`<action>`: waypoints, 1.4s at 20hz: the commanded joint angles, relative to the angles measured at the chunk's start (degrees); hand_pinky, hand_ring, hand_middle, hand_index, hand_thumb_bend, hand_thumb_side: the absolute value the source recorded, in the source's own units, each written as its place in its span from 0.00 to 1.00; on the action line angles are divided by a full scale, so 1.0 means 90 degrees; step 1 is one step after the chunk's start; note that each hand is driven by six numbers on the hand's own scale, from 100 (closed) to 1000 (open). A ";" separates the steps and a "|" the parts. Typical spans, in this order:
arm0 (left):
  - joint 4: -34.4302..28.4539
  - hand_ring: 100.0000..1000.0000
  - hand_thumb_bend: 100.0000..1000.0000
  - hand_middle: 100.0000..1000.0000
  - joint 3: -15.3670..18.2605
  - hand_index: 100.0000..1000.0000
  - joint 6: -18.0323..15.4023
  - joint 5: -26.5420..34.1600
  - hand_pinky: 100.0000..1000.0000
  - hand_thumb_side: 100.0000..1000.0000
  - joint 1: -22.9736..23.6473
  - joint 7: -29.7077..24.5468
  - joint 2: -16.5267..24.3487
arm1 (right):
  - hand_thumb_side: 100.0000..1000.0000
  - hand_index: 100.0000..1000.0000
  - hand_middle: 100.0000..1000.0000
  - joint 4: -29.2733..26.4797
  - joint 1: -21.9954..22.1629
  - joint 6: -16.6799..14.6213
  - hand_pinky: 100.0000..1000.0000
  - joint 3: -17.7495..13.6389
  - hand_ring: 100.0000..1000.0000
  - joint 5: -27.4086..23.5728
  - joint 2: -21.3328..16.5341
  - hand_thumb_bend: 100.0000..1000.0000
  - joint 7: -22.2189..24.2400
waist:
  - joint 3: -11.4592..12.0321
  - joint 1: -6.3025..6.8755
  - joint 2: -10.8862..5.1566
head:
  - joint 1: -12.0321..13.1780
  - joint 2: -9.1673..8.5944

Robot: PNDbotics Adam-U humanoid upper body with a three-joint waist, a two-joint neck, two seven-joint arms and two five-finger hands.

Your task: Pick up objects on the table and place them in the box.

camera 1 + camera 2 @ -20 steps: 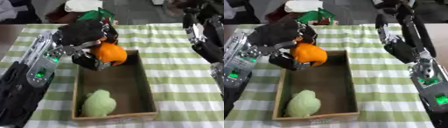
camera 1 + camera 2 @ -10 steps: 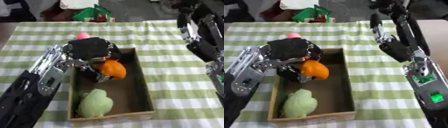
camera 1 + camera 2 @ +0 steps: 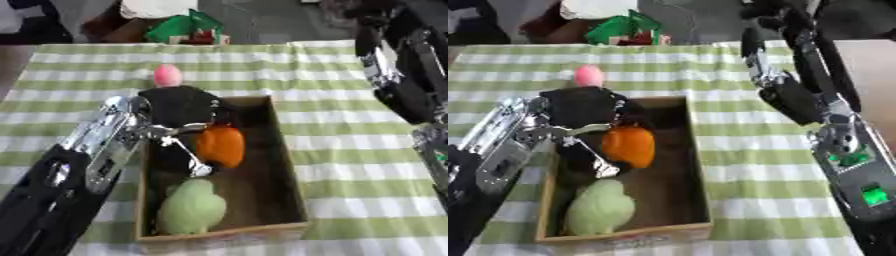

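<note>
Box (image 3: 292, 165) left half blocked: left hand (image 3: 179, 117), orange object (image 3: 220, 145), green object (image 3: 191, 207); right half free

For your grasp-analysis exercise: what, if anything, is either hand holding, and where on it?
The left hand has just let go of the orange object, in the box. The right hand is empty.

Green-and-white striped tablecloth (image 3: 350, 175) covers the table; dark floor (image 3: 271, 20) beyond

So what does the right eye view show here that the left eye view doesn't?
The right eye view shows more of the green lights on the right arm and more bare tabletop beyond the cloth. Only the left eye view shows more striped cloth left of the box. Both show the left hand with its fingers open next to the orange object in the box, beside a pale green object.
</note>
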 commanded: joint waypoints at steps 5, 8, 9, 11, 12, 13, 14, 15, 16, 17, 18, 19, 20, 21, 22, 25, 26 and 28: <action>-0.0359 0.90 0.63 0.90 0.0310 1.00 -0.0559 0.0016 0.75 1.00 -0.0104 -0.0472 0.0167 | 0.76 0.92 0.71 -0.0124 -0.0008 0.0028 0.87 -0.0033 0.98 -0.0004 -0.0038 0.00 -0.0002 | -0.0003 0.0003 -0.0179 | 0.0051 -0.0111; -0.0502 0.88 0.51 0.88 0.0519 1.00 -0.0328 0.0246 0.71 1.00 -0.0123 -0.0227 0.0187 | 0.76 0.92 0.71 -0.0124 0.0009 0.0041 0.87 -0.0034 0.98 -0.0005 -0.0018 0.00 -0.0001 | -0.0004 0.0008 -0.0194 | 0.0063 -0.0134; -0.0555 0.88 0.51 0.88 0.0585 1.00 -0.0240 0.0336 0.71 1.00 -0.0134 -0.0136 0.0205 | 0.76 0.92 0.71 -0.0124 0.0011 0.0042 0.87 -0.0034 0.98 -0.0005 -0.0014 0.00 0.0001 | -0.0008 0.0011 -0.0196 | 0.0066 -0.0142; -0.0623 0.87 0.40 0.86 0.0636 0.97 -0.0090 0.0516 0.69 1.00 -0.0164 0.0039 0.0269 | 0.76 0.92 0.70 -0.0124 0.0016 0.0045 0.87 -0.0034 0.99 -0.0006 -0.0010 0.00 0.0003 | -0.0010 0.0014 -0.0202 | 0.0065 -0.0148; -0.0699 0.87 0.40 0.86 0.0723 0.97 -0.0006 0.0612 0.69 1.00 -0.0233 0.0132 0.0363 | 0.76 0.92 0.70 -0.0124 0.0022 0.0047 0.87 -0.0040 0.99 -0.0004 -0.0011 0.00 -0.0001 | -0.0008 0.0015 -0.0205 | 0.0063 -0.0151; -0.0746 0.87 0.36 0.85 0.0838 0.96 0.0080 0.0703 0.68 1.00 -0.0316 0.0222 0.0480 | 0.76 0.92 0.70 -0.0124 0.0026 0.0047 0.87 -0.0044 0.99 -0.0002 -0.0015 0.00 -0.0005 | -0.0005 0.0017 -0.0205 | 0.0052 -0.0151; -0.0758 0.86 0.30 0.84 0.0975 0.95 0.0172 0.0794 0.67 1.00 -0.0391 0.0315 0.0612 | 0.76 0.91 0.70 -0.0124 0.0022 0.0043 0.87 -0.0042 0.99 -0.0002 -0.0020 0.00 -0.0006 | -0.0012 0.0021 -0.0200 | 0.0054 -0.0155; -0.0695 0.85 0.28 0.83 0.1117 0.95 0.0263 0.0868 0.66 1.00 -0.0478 0.0407 0.0752 | 0.76 0.91 0.70 -0.0124 0.0020 0.0041 0.87 -0.0041 0.99 0.0000 -0.0026 0.00 -0.0006 | -0.0014 0.0026 -0.0191 | 0.0053 -0.0160; -0.0585 0.85 0.28 0.83 0.1263 0.95 0.0356 0.0938 0.66 1.00 -0.0556 0.0498 0.0893 | 0.76 0.91 0.70 -0.0124 0.0008 0.0037 0.87 -0.0036 0.99 -0.0001 -0.0028 0.00 -0.0005 | -0.0031 0.0033 -0.0181 | 0.0069 -0.0169; -0.0459 0.85 0.24 0.82 0.1402 0.95 0.0446 0.0958 0.66 1.00 -0.0623 0.0540 0.1027 | 0.76 0.91 0.70 -0.0124 -0.0007 0.0033 0.87 -0.0030 0.99 -0.0001 -0.0030 0.00 -0.0001 | -0.0046 0.0038 -0.0162 | 0.0082 -0.0190; -0.0319 0.85 0.23 0.82 0.1541 0.95 0.0538 0.0948 0.66 1.00 -0.0684 0.0531 0.1152 | 0.76 0.91 0.70 -0.0124 -0.0027 0.0027 0.87 -0.0020 0.99 -0.0002 -0.0030 0.00 0.0006 | -0.0071 0.0041 -0.0143 | 0.0105 -0.0211; -0.0173 0.85 0.25 0.82 0.1659 0.95 0.0632 0.0928 0.66 1.00 -0.0734 0.0494 0.1251 | 0.76 0.91 0.70 -0.0124 -0.0045 0.0022 0.87 -0.0011 0.99 -0.0001 -0.0031 0.00 0.0015 | -0.0093 0.0043 -0.0116 | 0.0127 -0.0241; -0.0021 0.85 0.25 0.83 0.1745 0.95 0.0722 0.0884 0.66 1.00 -0.0779 0.0438 0.1329 | 0.76 0.91 0.70 -0.0124 -0.0061 0.0016 0.87 -0.0003 0.99 0.0003 -0.0032 0.00 0.0023 | -0.0116 0.0042 -0.0091 | 0.0150 -0.0266; 0.0334 0.86 0.28 0.83 0.1792 0.96 0.0852 0.0847 0.67 1.00 -0.0881 0.0416 0.1355 | 0.76 0.91 0.70 -0.0124 -0.0076 0.0012 0.87 0.0004 0.99 0.0008 -0.0031 0.00 0.0032 | -0.0141 0.0041 -0.0064 | 0.0174 -0.0290; 0.0678 0.86 0.28 0.83 0.1807 0.96 0.0919 0.0799 0.67 1.00 -0.0987 0.0470 0.1358 | 0.76 0.91 0.70 -0.0124 -0.0086 0.0010 0.87 0.0009 0.99 0.0013 -0.0030 0.00 0.0037 | -0.0156 0.0041 -0.0047 | 0.0189 -0.0304; 0.1407 0.86 0.33 0.84 0.1947 0.96 0.1089 0.0511 0.67 1.00 -0.1167 0.0781 0.1359 | 0.76 0.91 0.70 -0.0124 -0.0133 -0.0012 0.87 0.0026 0.99 0.0035 -0.0026 0.00 0.0052 | -0.0234 0.0024 0.0056 | 0.0235 -0.0365; 0.1612 0.86 0.33 0.84 0.1996 0.96 0.1149 0.0369 0.67 1.00 -0.1216 0.0910 0.1345 | 0.76 0.91 0.70 -0.0124 -0.0151 -0.0021 0.87 0.0033 0.99 0.0046 -0.0023 0.00 0.0058 | -0.0263 0.0020 0.0088 | 0.0254 -0.0382; 0.1941 0.86 0.30 0.83 0.2073 0.95 0.1216 0.0151 0.66 1.00 -0.1275 0.1148 0.1313 | 0.77 0.91 0.70 -0.0124 -0.0175 -0.0033 0.87 0.0043 0.99 0.0065 -0.0019 0.00 0.0065 | -0.0312 0.0012 0.0139 | 0.0290 -0.0408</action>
